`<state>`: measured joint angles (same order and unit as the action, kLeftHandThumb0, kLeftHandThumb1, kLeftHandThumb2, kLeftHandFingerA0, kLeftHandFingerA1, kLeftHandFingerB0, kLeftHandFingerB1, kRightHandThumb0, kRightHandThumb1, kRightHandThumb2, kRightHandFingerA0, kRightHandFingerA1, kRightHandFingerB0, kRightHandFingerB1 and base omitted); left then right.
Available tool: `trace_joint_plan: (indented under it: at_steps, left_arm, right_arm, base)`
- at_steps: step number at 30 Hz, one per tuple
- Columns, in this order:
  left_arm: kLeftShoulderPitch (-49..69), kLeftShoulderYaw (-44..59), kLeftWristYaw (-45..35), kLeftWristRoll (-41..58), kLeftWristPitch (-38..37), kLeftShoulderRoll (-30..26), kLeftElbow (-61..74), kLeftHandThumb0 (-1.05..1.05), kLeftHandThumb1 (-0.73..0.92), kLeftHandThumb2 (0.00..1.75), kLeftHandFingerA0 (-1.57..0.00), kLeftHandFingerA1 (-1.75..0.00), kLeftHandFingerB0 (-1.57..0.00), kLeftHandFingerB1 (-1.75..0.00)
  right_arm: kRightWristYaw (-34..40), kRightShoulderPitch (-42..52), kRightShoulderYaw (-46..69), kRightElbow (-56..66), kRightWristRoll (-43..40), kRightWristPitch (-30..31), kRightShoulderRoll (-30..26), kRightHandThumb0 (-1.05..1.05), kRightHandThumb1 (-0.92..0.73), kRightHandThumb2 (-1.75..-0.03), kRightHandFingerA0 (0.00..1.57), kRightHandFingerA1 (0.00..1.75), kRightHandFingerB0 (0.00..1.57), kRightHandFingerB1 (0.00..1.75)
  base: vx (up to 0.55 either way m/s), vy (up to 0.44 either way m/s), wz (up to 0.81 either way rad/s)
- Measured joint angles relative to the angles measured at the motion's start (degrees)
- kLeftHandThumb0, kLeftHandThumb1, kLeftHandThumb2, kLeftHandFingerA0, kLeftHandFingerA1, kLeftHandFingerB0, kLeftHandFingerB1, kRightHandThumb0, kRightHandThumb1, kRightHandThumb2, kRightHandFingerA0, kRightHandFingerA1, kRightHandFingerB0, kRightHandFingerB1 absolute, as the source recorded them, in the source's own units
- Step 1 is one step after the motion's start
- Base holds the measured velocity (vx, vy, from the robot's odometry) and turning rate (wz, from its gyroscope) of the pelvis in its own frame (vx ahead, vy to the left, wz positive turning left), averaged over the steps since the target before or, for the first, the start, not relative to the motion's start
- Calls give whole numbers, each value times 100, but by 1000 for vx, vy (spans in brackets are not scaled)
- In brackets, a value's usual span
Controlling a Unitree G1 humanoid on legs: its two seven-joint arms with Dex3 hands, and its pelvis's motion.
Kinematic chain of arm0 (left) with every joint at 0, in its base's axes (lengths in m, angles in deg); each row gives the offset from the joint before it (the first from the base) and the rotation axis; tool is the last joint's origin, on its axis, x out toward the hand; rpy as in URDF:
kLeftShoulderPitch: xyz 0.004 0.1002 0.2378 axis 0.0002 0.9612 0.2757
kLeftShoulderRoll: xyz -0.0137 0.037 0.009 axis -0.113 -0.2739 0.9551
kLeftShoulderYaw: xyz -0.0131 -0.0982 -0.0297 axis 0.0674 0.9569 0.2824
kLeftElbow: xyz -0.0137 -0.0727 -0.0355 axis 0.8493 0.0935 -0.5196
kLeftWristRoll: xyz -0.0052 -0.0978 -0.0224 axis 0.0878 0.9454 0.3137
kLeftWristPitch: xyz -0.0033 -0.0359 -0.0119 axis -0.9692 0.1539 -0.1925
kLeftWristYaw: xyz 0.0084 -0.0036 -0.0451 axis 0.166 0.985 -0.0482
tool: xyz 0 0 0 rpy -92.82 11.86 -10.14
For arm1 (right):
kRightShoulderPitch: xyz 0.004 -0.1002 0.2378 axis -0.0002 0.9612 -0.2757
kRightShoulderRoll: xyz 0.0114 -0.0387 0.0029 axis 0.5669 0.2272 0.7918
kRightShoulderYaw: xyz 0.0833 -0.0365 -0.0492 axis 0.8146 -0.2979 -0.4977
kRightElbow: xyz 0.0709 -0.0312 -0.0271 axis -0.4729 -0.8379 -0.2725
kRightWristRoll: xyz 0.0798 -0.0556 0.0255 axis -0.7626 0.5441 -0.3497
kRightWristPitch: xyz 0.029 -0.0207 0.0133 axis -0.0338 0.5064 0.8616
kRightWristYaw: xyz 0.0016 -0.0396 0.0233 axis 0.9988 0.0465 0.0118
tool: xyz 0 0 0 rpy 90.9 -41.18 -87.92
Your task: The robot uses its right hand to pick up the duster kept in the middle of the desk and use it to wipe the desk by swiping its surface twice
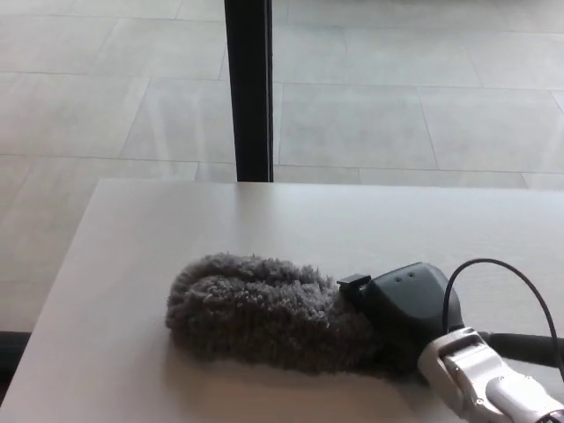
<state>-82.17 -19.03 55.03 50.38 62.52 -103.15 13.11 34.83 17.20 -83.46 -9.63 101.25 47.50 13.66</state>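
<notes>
Grey fluff of the duster [264, 308] lay on the desk [132, 264] at lower centre, the right hand gripping the duster's black part.

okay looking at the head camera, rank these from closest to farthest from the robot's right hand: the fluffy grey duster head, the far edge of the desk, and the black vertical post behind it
1. The grey duster head: right against the right hand, spreading to its left.
2. The desk's far edge: well beyond the hand, across bare desktop.
3. The black post: farthest, standing on the tiled floor behind the desk, up and to the left.
</notes>
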Motion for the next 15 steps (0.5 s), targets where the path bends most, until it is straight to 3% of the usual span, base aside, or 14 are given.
trace_joint_plan:
  at_steps: [2, 3, 4, 6, 7, 8, 9, 10, 11, 12, 13, 14, 15]
  left_arm:
    - [-9, 18, -9, 10, 0, 22, -6, -42, 60, 58, -70, -55, -69, -52]
    - [-8, 35, -18, 18, 0, 33, -9, -45, 60, 58, -72, -60, -69, -51]
    - [-7, 54, -28, 26, 0, 45, -9, -47, 59, 58, -71, -60, -69, -52]
    - [7, 94, -58, 36, 0, 65, -6, -48, 59, 58, -69, -58, -69, -52]
    - [13, 112, -71, 38, 0, 74, -4, -46, 59, 58, -73, -58, -72, -52]
    - [20, 127, -83, 39, -1, 84, 0, -44, 58, 58, -70, -57, -72, -53]
    - [28, 138, -87, 39, -1, 91, 0, -44, 58, 58, -70, -57, -72, -53]
    - [34, 162, -89, 39, 0, 105, 0, -44, 58, 58, -70, -56, -75, -54]
    - [36, 179, -90, 39, 0, 118, -1, -46, 60, 58, -69, -56, -71, -52]
    - [42, 184, -91, 39, 0, 126, -1, -44, 59, 58, -69, -55, -71, -54]
    - [46, 192, -90, 38, 0, 135, -2, -45, 60, 58, -71, -58, -71, -55]
    - [47, 197, -90, 38, 0, 140, -2, -44, 60, 58, -70, -57, -71, -57]
    - [47, 201, -90, 38, 0, 145, -3, -46, 58, 58, -76, -62, -75, -59]
  right_arm:
    - [6, -133, 110, -340, -20, 61, -1, -44, -53, -98, 116, 134, 81, 105]
    - [6, -174, 176, -486, -38, 94, -3, -40, -47, -93, 118, 134, 80, 99]
    - [11, -217, 258, -643, -62, 126, -7, -40, -63, -64, 90, 169, 75, 94]
    - [22, -289, 472, -971, -128, 219, -36, -36, -61, -65, 92, 163, 78, 85]
    - [27, -315, 575, -1102, -159, 254, -48, -36, -63, -59, 90, 152, 70, 66]
    - [32, -340, 706, -1229, -209, 298, -68, -38, -63, -59, 91, 155, 73, 81]
    - [31, -359, 845, -1333, -258, 345, -82, -38, -63, -59, 91, 155, 73, 81]
    - [30, -387, 1059, -1466, -338, 418, -106, -45, -63, -72, 91, 158, 71, 134]
    - [31, -402, 1268, -1574, -421, 484, -133, -38, -65, -65, 89, 159, 77, 117]
    - [32, -403, 1429, -1629, -480, 513, -158, -41, -69, -60, 72, 113, 59, 67]
    - [26, -402, 1604, -1680, -551, 543, -184, -45, -71, -61, 73, 122, 48, 68]
    - [19, -402, 1768, -1731, -619, 570, -204, -43, -70, -65, 76, 148, 50, 82]
    - [12, -399, 1938, -1781, -691, 602, -226, -44, -69, -66, 78, 156, 49, 76]
  base:
    - [0, 0, 0]
    - [0, 0, 0]
    - [0, 0, 0]
    - [0, 0, 0]
    - [0, 0, 0]
    - [0, 0, 0]
    - [0, 0, 0]
    - [0, 0, 0]
    - [0, 0, 0]
    - [0, 0, 0]
    - [0, 0, 0]
    - [0, 0, 0]
    - [0, 0, 0]
